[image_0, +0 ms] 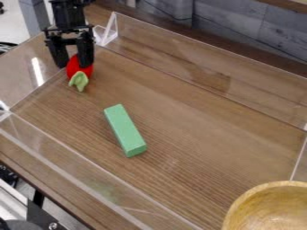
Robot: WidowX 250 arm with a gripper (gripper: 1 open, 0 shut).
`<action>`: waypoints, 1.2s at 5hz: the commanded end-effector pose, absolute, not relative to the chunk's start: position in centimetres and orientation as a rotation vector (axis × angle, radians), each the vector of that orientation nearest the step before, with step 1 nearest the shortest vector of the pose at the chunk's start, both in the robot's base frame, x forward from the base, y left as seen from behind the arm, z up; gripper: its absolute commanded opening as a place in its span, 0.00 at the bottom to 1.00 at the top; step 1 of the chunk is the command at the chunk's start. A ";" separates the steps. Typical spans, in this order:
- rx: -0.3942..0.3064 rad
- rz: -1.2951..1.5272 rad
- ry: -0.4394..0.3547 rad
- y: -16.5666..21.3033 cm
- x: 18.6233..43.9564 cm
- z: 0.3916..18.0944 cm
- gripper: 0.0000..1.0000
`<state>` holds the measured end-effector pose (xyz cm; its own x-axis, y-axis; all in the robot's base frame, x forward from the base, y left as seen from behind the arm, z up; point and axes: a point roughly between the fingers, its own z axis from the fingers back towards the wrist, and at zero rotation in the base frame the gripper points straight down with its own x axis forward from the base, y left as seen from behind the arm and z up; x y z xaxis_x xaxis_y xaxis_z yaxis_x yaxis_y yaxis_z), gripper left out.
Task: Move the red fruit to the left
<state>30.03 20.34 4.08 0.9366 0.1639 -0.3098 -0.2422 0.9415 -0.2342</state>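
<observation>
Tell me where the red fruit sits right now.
In the camera view, the red fruit lies on the wooden table at the far left, directly beneath the open gripper and up-left of the green block.

The gripper was black throughout, ending in two slim, straight fingers of matching dark finish. Above the fingers sat a wider, boxy black body, roughly square in outline. Above that, the arm rose as a narrower dark column, cut off by the top edge of the view. Finer details such as screws, cables or markings were too small to tell.
</observation>
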 end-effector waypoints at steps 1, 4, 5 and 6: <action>-0.257 0.288 0.225 20.5 30.7 6.4 1.00; -0.271 0.337 0.210 21.8 30.1 6.4 1.00; -0.279 0.376 0.198 22.0 29.8 6.4 1.00; -0.272 0.327 0.205 22.0 29.7 6.5 0.00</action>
